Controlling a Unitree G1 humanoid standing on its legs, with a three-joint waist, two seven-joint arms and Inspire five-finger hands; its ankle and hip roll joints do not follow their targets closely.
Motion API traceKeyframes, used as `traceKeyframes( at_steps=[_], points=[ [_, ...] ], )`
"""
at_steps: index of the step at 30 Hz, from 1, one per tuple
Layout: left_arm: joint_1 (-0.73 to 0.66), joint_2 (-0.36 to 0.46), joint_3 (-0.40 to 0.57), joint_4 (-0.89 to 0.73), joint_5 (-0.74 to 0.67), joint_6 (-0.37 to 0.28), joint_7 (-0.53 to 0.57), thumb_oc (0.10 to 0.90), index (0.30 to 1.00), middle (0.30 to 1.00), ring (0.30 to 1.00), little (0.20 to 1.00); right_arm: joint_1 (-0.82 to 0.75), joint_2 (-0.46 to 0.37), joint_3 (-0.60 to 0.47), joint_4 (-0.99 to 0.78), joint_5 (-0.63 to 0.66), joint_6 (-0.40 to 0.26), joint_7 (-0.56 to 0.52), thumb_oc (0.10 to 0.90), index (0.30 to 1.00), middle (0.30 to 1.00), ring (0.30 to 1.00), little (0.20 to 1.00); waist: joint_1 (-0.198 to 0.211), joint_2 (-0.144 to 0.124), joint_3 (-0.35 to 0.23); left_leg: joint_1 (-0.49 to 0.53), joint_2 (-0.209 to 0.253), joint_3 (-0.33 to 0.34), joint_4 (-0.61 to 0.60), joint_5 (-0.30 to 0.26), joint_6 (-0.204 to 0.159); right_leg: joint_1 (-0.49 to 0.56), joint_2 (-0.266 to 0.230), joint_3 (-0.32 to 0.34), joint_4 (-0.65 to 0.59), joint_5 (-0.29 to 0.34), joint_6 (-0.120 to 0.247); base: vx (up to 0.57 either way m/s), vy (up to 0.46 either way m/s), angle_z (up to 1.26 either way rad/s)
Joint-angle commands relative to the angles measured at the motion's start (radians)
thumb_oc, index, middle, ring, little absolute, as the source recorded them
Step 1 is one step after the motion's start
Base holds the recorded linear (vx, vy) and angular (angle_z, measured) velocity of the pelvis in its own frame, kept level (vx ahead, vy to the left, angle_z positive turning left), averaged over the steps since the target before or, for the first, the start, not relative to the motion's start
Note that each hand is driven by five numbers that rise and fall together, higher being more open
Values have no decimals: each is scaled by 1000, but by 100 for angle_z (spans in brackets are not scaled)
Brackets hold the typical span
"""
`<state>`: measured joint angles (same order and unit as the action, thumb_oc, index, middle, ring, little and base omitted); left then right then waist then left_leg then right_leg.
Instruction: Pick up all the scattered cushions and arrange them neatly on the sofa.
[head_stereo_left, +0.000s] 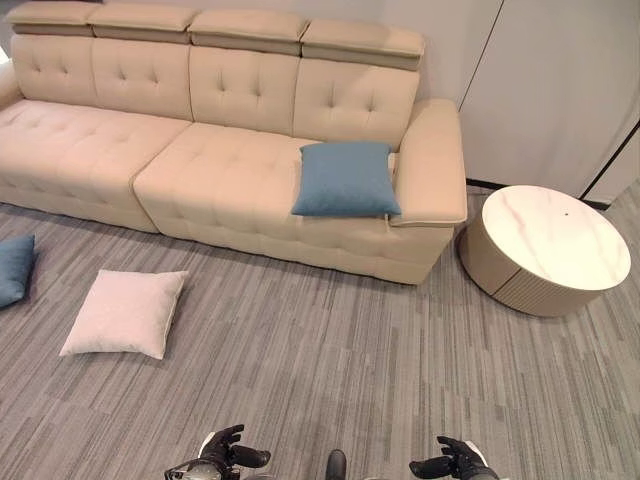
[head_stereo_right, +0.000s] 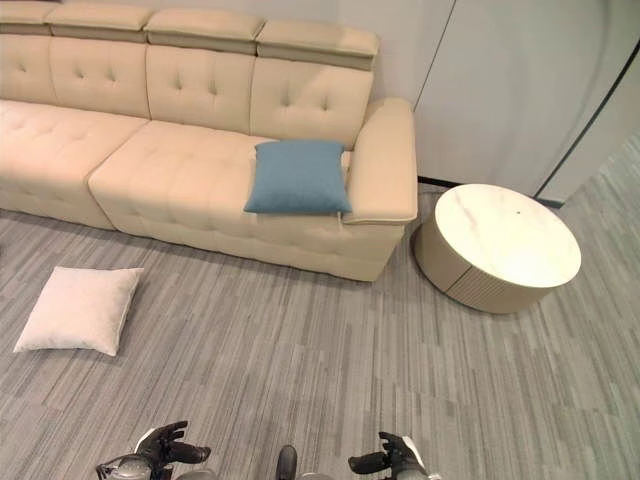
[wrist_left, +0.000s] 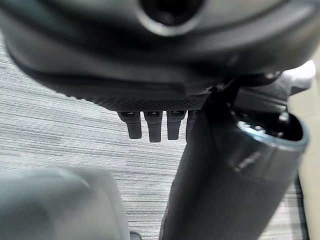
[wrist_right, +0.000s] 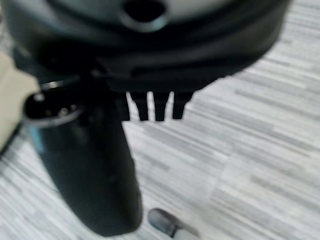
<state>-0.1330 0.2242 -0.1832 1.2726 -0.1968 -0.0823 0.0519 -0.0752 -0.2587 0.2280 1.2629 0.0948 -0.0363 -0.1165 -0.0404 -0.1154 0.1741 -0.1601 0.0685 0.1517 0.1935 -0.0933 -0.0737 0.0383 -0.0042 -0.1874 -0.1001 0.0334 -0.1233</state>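
**gearhead_42:** Two hands, both empty as far as I could see. The left hand (head_stereo_left: 225, 448) and the right hand (head_stereo_left: 447, 462) sat low at the near edge of the head views, fingers loose and straight, nothing in either. Each wrist view showed a row of fingers hanging over bare striped floor (head_stereo_left: 340, 370), thumb sticking out beside them, no cloth anywhere near.

**sofa_watcher:** So which cushion was closest?

**gearhead_42:** The pink cushion (head_stereo_left: 125, 312), I'd say. It lay flat on the floor ahead of the left hand and off to the robot's left, well apart from it, roughly square, tilted a bit so one corner pointed toward the sofa (head_stereo_left: 210, 170). Left arm was clearly the nearer one. The right hand would've had to cross the body.

**sofa_watcher:** And the blue ones?

**gearhead_42:** One blue cushion (head_stereo_left: 346, 178) was already on the seat, up against the right-hand armrest (head_stereo_left: 432, 160). Another blue cushion on the floor (head_stereo_left: 14, 268) was far left, cut off by the edge of the view. The round surface (head_stereo_left: 553, 236) beside the sofa had nothing on it.

**sofa_watcher:** So step forward-left first?

**gearhead_42:** My guess, yeah. Neither hand looked within reach from there.
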Motion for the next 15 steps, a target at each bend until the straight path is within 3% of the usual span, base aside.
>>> traceKeyframes(
  at_steps=[1,3,9,10,11,12,15],
  points=[
    [35,38,-27,-32,12,-26,9,800,900,900,900,900,24,-51,4,9,21,-17,-38,800,900,900,900,900,7,29,-12,-40,-1,-26,-105,155,22,60,9,89,64,-108,151,265,111,-9],
    [41,35,-18,-19,14,-22,6,800,900,900,900,900,27,-43,1,13,14,-15,-33,800,900,900,900,900,11,36,-18,-1,-10,-36,-162,152,26,87,5,101,72,-127,160,355,192,-14],
    [61,34,4,-3,17,-19,6,800,900,900,900,900,17,-29,8,9,-12,-15,-29,800,900,900,900,900,33,36,-46,10,-53,-23,-111,97,64,86,-48,119,147,-129,200,235,179,-36],
    [64,36,5,-1,21,-19,6,800,900,900,900,900,13,-25,10,5,-19,-12,-24,800,900,900,900,900,39,39,-46,37,-76,-8,-112,71,90,51,-76,119,263,-85,226,215,207,-35],
    [64,36,5,-1,21,-18,6,800,900,900,900,900,13,-25,10,5,-19,-12,-24,800,900,900,900,900,40,40,-49,34,-75,-8,-113,73,90,48,-75,119,262,-83,226,259,287,-14],
    [63,43,10,-2,19,-16,9,800,900,900,900,900,-2,-26,14,-3,-24,-10,-25,800,900,900,900,900,30,50,-35,80,-88,1,-136,57,115,-29,-95,120,421,0,250,113,142,-9],
    [61,46,10,-4,18,-16,11,800,900,900,900,900,-5,-24,15,-11,-22,-13,-28,800,900,900,900,900,26,59,-32,93,-86,6,-145,54,119,-60,-99,111,474,24,255,81,98,2]
  ],
)
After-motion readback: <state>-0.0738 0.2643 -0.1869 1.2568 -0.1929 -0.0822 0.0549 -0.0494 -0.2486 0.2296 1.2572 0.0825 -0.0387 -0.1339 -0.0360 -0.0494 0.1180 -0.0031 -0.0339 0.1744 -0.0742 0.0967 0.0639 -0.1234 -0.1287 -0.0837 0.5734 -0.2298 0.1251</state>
